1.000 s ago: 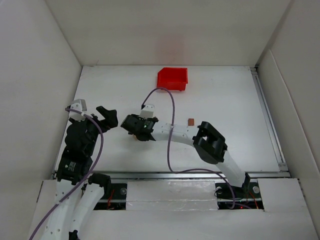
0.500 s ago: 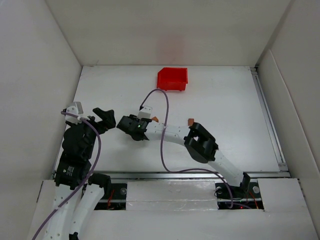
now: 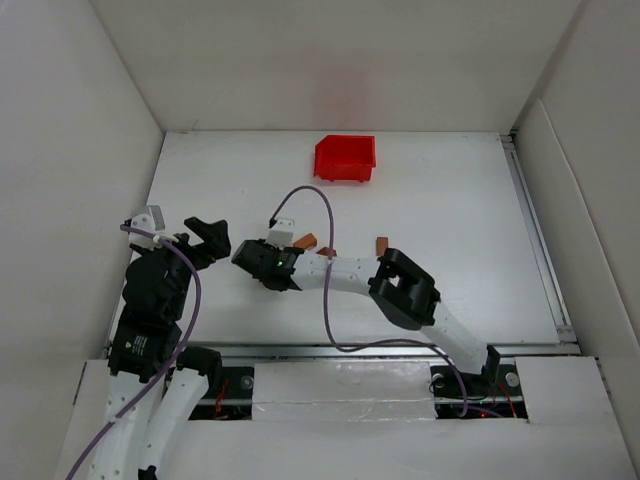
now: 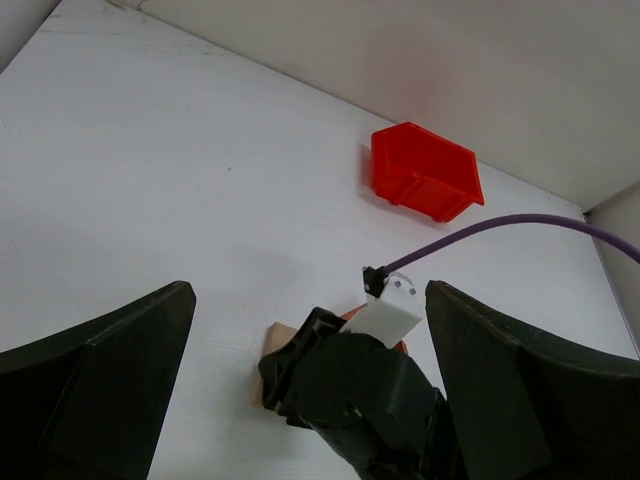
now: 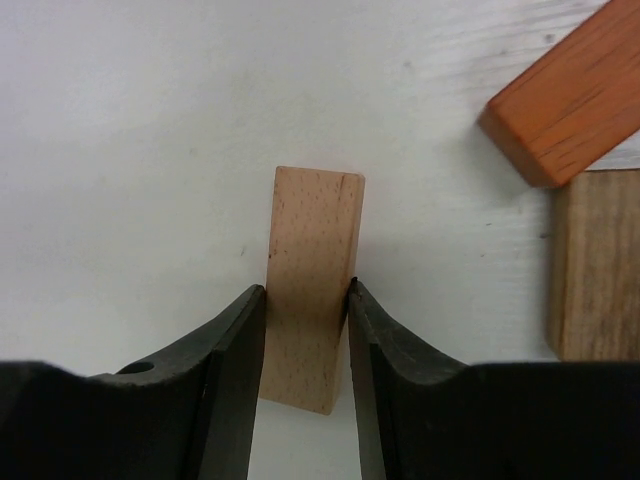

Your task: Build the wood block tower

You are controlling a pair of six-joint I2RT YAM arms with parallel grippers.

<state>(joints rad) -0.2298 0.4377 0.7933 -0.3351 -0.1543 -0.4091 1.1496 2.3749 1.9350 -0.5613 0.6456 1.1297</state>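
On table (image 3: 450,200), right claw (image 5: 305,300) grips light tan block (image 5: 315,220); orange-brown block (image 5: 565,95) nearby.

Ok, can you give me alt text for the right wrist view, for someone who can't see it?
The right end effector clamps a light tan block by its long sides as it lies flat on the white table. At upper right lies an angled orange-brown block, with a duller brown block just below it.
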